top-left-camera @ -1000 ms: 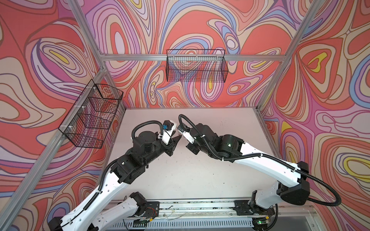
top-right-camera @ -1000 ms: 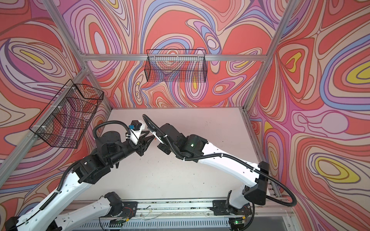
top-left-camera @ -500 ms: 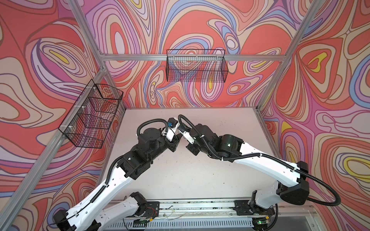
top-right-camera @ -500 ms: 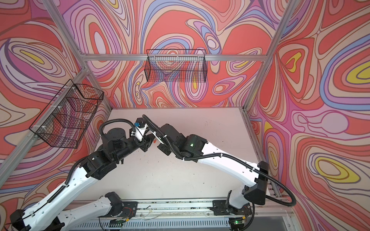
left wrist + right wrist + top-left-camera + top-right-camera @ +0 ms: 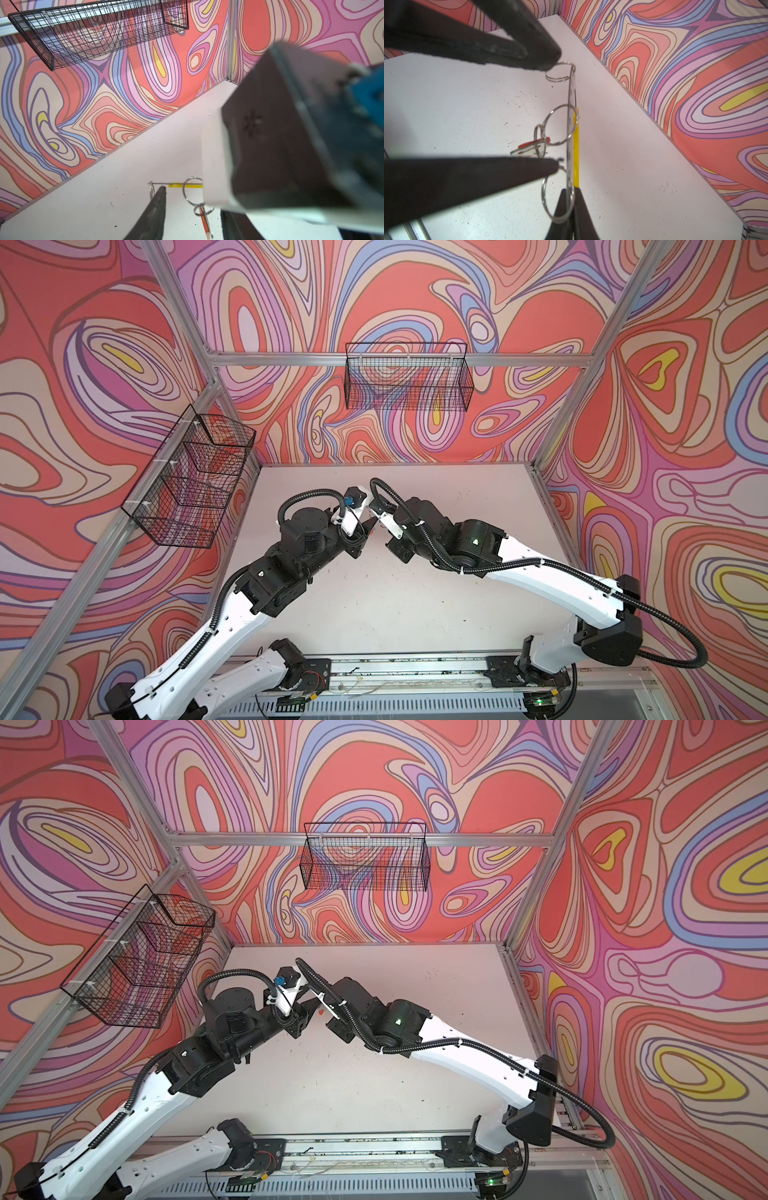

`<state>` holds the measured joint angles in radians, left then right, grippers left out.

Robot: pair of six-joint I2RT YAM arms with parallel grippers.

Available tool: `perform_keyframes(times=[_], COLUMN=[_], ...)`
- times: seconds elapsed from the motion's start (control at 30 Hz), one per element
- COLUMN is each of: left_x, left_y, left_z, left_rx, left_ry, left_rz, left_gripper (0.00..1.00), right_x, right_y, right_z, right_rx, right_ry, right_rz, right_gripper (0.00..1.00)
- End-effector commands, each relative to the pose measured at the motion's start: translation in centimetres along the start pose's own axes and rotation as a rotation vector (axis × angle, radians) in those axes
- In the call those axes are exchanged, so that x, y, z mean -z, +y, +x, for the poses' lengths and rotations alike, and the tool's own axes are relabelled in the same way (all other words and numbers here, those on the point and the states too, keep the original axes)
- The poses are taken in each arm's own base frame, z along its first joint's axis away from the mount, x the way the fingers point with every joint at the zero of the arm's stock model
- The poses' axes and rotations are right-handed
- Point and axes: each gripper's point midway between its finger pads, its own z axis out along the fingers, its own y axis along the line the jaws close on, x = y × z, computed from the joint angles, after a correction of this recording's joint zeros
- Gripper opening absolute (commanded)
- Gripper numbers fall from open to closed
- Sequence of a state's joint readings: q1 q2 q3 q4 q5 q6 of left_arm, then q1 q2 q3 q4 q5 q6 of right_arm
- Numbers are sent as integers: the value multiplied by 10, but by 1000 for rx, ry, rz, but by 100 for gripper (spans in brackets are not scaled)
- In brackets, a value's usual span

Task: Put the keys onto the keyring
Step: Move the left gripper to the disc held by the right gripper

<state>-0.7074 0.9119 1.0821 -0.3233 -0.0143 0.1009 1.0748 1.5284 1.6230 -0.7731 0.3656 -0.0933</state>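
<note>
Right hand (image 5: 569, 194) closed on the keyring (image 5: 571, 93) rim, holding it edge-on above the surface (image 5: 467, 93). Left hand (image 5: 555, 113) open, fingers either side of the red-tagged key (image 5: 532, 146) hanging from a split ring (image 5: 547, 112).

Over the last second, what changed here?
The left gripper moved in closer to the right gripper and stands open astride the red-tagged key hanging from the keyring. Nothing was grabbed or released. The right gripper stayed shut on the keyring, unmoved.
</note>
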Motion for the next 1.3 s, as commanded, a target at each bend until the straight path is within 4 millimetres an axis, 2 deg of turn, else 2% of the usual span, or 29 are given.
perform_keyframes(times=[0.0, 0.4, 0.63, 0.93, 1.27], left_x=[4, -4, -9, 2, 0], left_y=[-5, -5, -1, -5, -13], left_z=[-9, 2, 1, 3, 14], left_rx=[-4, -19, -28, -26, -7], left_ry=[-2, 46, 41, 45, 80], left_rz=[29, 27, 5, 32, 70], left_gripper=[45, 45, 44, 44, 44], right_x=[6, 10, 11, 10, 10], right_y=[-2, -4, -4, -5, -6], right_z=[-3, -5, -5, -1, -3], right_rx=[-17, -19, -14, -8, -11], right_ry=[-20, -35, -39, -31, -34], right_rz=[-1, 2, -2, 11, 11], right_gripper=[0, 0, 0, 0, 0])
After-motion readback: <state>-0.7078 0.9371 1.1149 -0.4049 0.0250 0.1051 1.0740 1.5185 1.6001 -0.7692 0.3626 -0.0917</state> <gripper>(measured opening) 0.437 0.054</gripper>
